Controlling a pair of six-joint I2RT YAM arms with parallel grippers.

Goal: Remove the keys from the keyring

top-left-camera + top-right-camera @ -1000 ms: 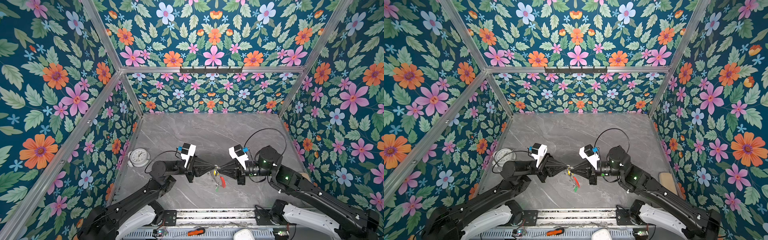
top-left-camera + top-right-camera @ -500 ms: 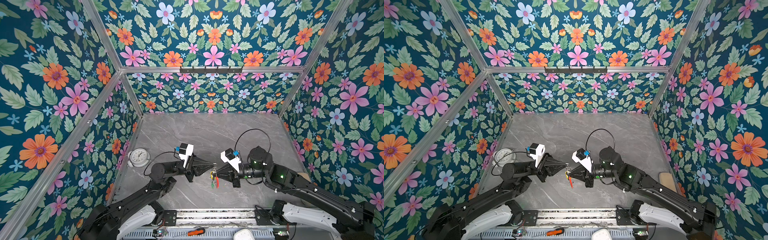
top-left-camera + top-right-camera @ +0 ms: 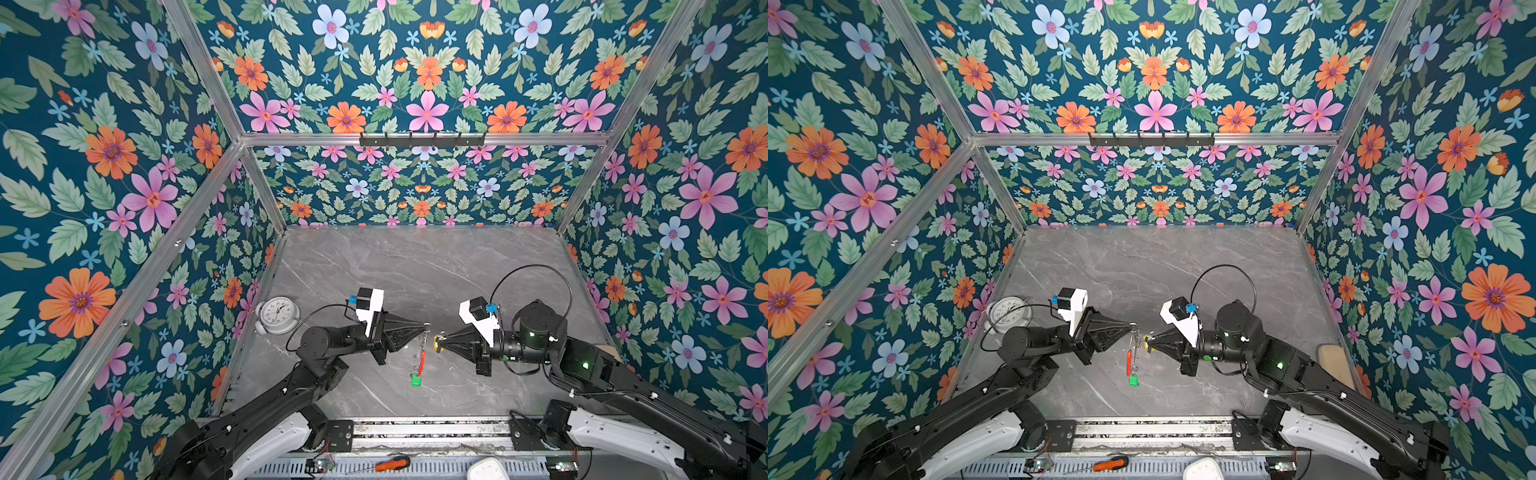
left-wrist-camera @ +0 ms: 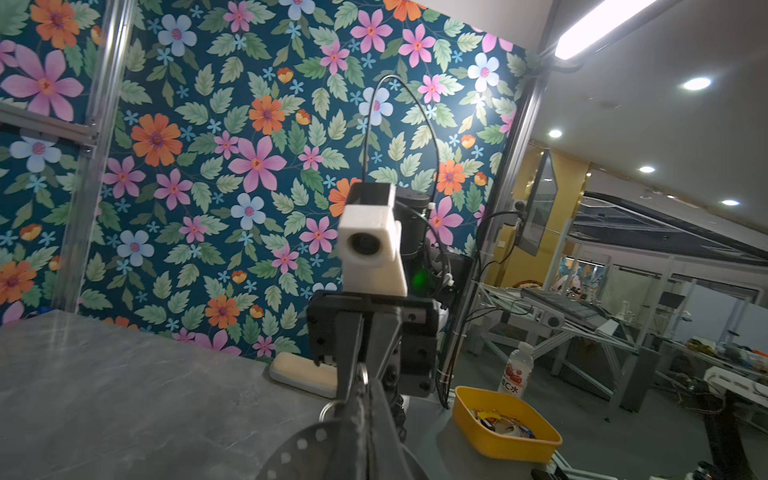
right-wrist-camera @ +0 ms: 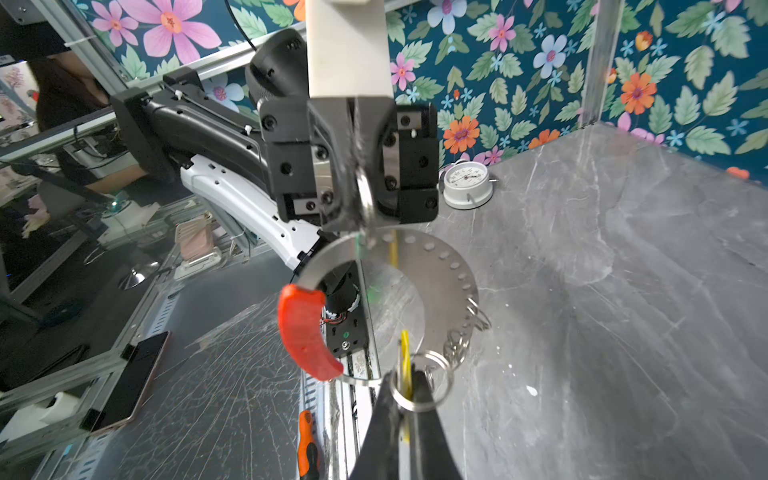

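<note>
**Right pincer [image 5: 405,380] has the yellow tag, left one hangs the keyring**

Your right pincer is clamped fully closed on the yellow tag [image 5: 405,361]. The tag sits edge-on between the fingers, with its split ring [image 5: 444,386] looped round the fingertips. Pinching the tag rather than the thin wire makes sense to me, since there's more to bite on.

Just to the left, the left pincer [image 5: 358,226] is closed tight too, nipping the keyring [image 5: 440,257] at its top edge. The hoop dangles above the table [image 3: 415,270], with the red section [image 5: 303,332] low on it and the green tag [image 3: 414,380] hanging at the bottom. Holding it up high lets everything else drop out of the way, I reckon.

Both top views show a gap between the yellow tag and the hoop, so I'd guess that one's off. In the right wrist view, though, the split ring sits just beside the hoop's small wire rings [image 5: 457,345], and I can't tell if it's hooked. I can't make out any key blades either.

The green tag's on the hoop, so there's more to do. The clock [image 3: 277,314] sits far left, well apart.
</note>
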